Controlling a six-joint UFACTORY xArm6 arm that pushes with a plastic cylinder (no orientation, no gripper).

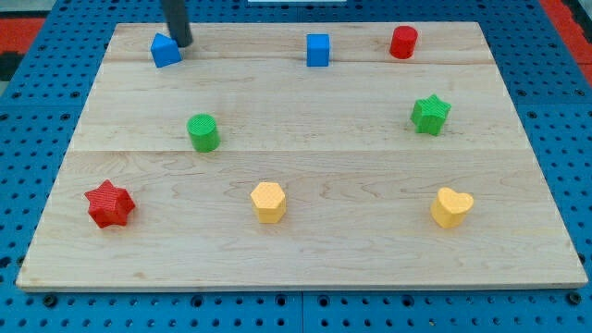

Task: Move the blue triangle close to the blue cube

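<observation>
The blue triangle point(165, 50) lies near the top left of the wooden board point(305, 240). The blue cube point(318, 50) stands near the top middle, well to the right of the triangle. My tip point(183, 43) is at the triangle's upper right edge, touching or nearly touching it, between the triangle and the cube. The rod rises out of the view's top.
A red cylinder point(403, 42) stands at the top right, a green star point(430, 114) at the right, a green cylinder point(203, 132) left of centre. A red star point(109, 204), a yellow hexagon point(268, 202) and a yellow heart point(450, 207) line the bottom.
</observation>
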